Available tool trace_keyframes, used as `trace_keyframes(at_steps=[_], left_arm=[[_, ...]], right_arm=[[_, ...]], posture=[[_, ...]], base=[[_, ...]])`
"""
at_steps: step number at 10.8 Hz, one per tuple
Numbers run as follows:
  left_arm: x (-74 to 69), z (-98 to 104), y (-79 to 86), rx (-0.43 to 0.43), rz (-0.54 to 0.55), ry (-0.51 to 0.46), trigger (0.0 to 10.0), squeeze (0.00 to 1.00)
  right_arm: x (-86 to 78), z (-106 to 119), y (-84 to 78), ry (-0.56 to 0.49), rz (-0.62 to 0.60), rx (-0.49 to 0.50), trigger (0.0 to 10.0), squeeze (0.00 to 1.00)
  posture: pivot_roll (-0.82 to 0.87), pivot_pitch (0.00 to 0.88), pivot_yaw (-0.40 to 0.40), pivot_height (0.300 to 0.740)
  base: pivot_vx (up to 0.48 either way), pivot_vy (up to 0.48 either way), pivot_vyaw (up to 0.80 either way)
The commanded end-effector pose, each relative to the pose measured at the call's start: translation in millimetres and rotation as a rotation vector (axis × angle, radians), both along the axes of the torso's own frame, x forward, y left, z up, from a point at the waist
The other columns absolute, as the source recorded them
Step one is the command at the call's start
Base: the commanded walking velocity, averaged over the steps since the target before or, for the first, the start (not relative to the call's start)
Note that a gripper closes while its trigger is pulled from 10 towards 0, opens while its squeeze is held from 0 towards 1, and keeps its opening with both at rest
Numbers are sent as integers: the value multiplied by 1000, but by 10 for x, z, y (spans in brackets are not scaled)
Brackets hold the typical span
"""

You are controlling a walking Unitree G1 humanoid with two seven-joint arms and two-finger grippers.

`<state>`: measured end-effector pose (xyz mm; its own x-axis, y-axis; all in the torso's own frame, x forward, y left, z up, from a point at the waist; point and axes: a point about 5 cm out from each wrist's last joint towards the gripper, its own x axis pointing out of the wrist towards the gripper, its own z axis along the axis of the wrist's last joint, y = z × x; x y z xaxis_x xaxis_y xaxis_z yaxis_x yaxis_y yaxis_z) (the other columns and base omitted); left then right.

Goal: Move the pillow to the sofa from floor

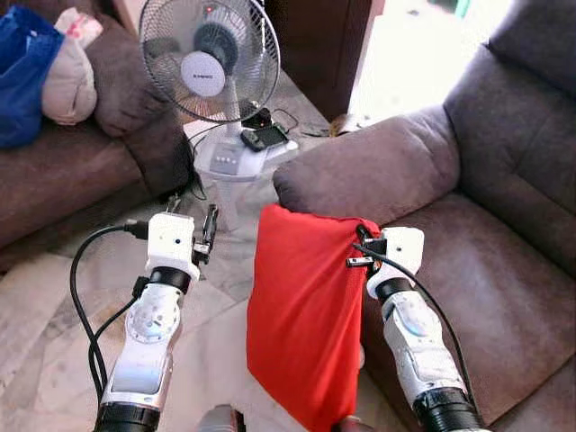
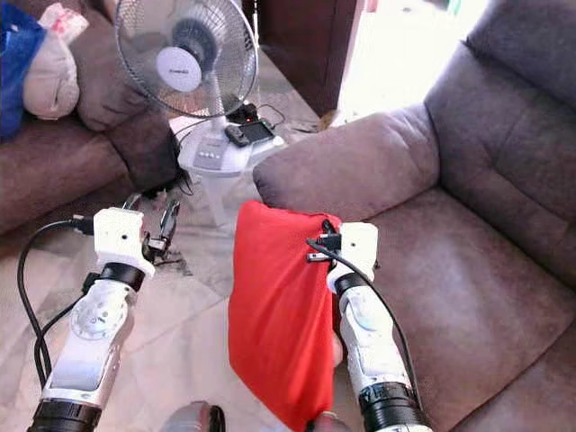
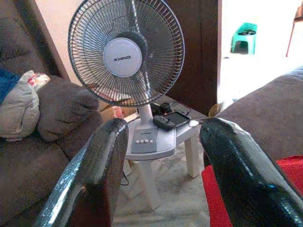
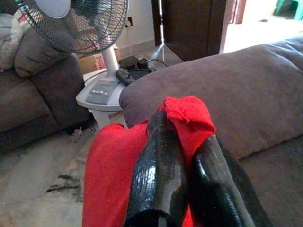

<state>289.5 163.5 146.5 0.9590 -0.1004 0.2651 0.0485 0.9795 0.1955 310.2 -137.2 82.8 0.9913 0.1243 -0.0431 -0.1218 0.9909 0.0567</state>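
1. We see the red pillow (image 1: 306,310) hanging off the floor, gripped by its top corner, its body drooping down in front of the grey sofa (image 1: 486,270), right against the seat's front edge.
2. Our right gripper (image 4: 187,142) is clenched on that pillow corner: in the right wrist view both black fingers (image 4: 158,175) press together with a tuft of red cloth bunched between and above them.
3. From the head camera, the pillow sits at about 6 o'clock from the sofa armrest (image 1: 369,166), and the right arm rises beside the pillow at roughly 3 o'clock of it.
4. Our left gripper (image 1: 209,232) is released and holds nothing; the left wrist view shows its two fingers (image 3: 102,161) spread wide apart with the fan between them in the background.
5. It hovers over the marbled floor (image 1: 36,315) at about 9 o'clock from the pillow, apart from it.
6. A white table fan (image 1: 211,63) stands on a small white stool (image 1: 238,162) at 12 o'clock from the left gripper, with dark gadgets (image 1: 264,137) lying by its base.
7. A second brown sofa (image 1: 81,171) lies at 10 o'clock, carrying a blue bundle (image 1: 22,76) and a beige bundle (image 1: 70,85).
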Motion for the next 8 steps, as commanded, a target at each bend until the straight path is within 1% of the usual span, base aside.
trace_keyframes(at_steps=[1, 2, 3, 4, 5, 6, 8], left_arm=[[2, 50, 25, 7, 2, -10, 10000, 0], [4, 58, 32, 9, 4, -12, 10000, 0], [13, 70, 31, 10, 3, -16, 10000, 0], [16, 69, 27, 9, 2, -16, 10000, 0], [25, 70, 6, 6, -11, -13, 10000, 0], [37, 88, -9, 0, -19, -16, 10000, 0], [97, 144, 49, -15, 4, -30, 10000, 0]], right_arm=[[129, 363, -1, -158, -12, 22, 10000, 0], [147, 428, 16, -180, -5, 35, 10000, 0], [185, 562, 57, -219, 19, 47, 10000, 0], [195, 592, 70, -225, 26, 54, 10000, 0], [209, 683, 98, -259, 47, 118, 10000, 0], [231, 711, 119, -259, 84, 146, 10000, 0], [284, 835, 167, -268, 175, 235, 10000, 0]], posture=[[126, 74, -45, 740], [128, 72, -44, 740], [127, 65, -40, 740], [128, 61, -39, 740], [130, 52, -36, 740], [137, 38, -32, 740], [142, 17, -26, 740]], base=[[0, 0, 0], [0, 0, 0], [0, 0, 0], [0, 0, 0], [0, 0, 0], [0, 0, 0], [0, 0, 0]])
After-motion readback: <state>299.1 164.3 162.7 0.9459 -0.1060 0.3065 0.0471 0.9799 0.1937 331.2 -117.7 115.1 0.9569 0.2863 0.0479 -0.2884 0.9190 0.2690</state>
